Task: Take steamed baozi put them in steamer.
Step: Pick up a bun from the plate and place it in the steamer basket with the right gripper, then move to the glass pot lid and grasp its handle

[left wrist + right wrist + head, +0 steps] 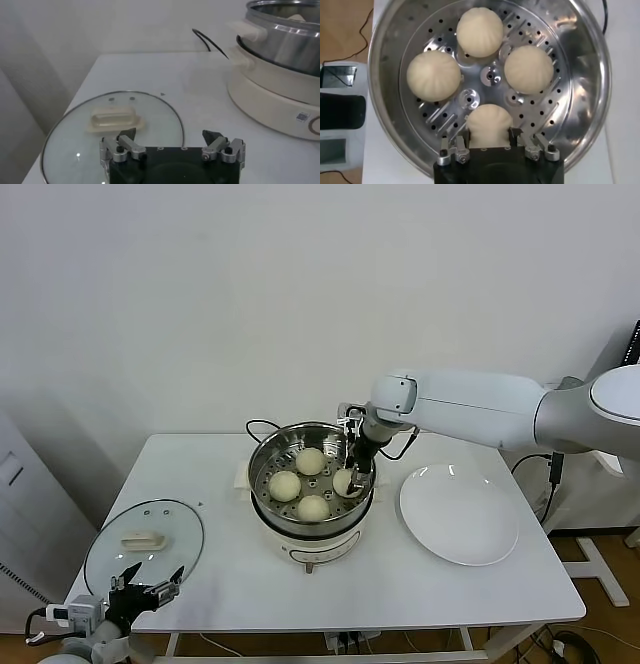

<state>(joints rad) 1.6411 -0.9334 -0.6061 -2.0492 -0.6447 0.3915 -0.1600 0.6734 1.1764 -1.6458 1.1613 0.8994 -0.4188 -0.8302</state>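
Observation:
The steel steamer stands on its cream base at the table's middle, with several pale baozi on its perforated tray. My right gripper reaches down into the pot at its right side. In the right wrist view its fingers stand loosely around one baozi that rests on the tray, and the right gripper is opening, not shut on it. Other baozi lie free around the centre. My left gripper waits open at the table's front left corner, nothing between its fingertips.
A glass lid with a cream handle lies flat at the front left, just beyond the left gripper. A bare white plate sits right of the steamer. A black cord runs behind the pot.

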